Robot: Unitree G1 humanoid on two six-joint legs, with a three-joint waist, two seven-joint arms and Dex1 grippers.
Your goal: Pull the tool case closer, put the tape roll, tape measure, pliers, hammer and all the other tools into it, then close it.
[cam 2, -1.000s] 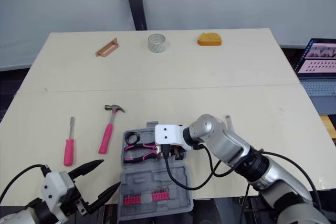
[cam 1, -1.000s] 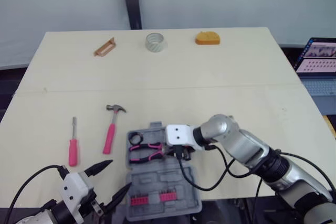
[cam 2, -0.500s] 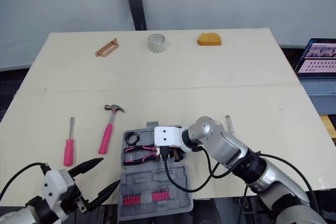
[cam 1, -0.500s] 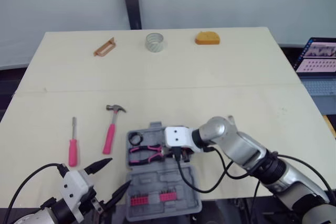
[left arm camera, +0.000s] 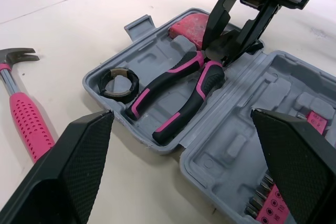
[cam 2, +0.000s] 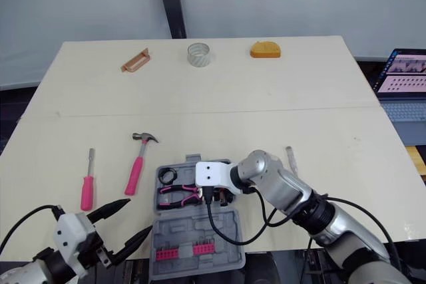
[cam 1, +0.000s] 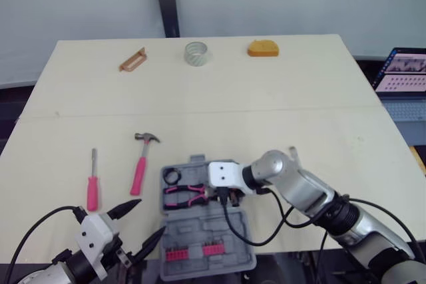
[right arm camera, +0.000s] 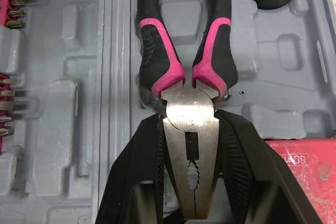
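Note:
The grey tool case (cam 1: 206, 234) lies open at the table's front edge. The pink-and-black pliers (right arm camera: 184, 72) lie in its far half beside a black ring (left arm camera: 119, 81) and a red block (left arm camera: 190, 28). My right gripper (left arm camera: 227, 45) is shut on the pliers' metal head, one finger on each side. Left of the case, low over the front edge, my left gripper (cam 1: 148, 220) is open with nothing in it. The pink hammer (cam 1: 141, 164) and a pink screwdriver (cam 1: 92, 187) lie to the left. The clear tape roll (cam 1: 196, 52) and an orange-yellow thing shaped like a bread slice sit at the far edge.
A brown wooden piece (cam 1: 132, 59) lies at the far left of the table. A small metal strip (cam 2: 290, 157) rests right of my right arm. A laptop (cam 1: 403, 74) stands off the table's right side. Pink bit holders (cam 1: 193, 251) lie in the case's near half.
My right wrist has hardly moved, with the pliers' head still between its fingers. The left gripper and the loose tools have not moved.

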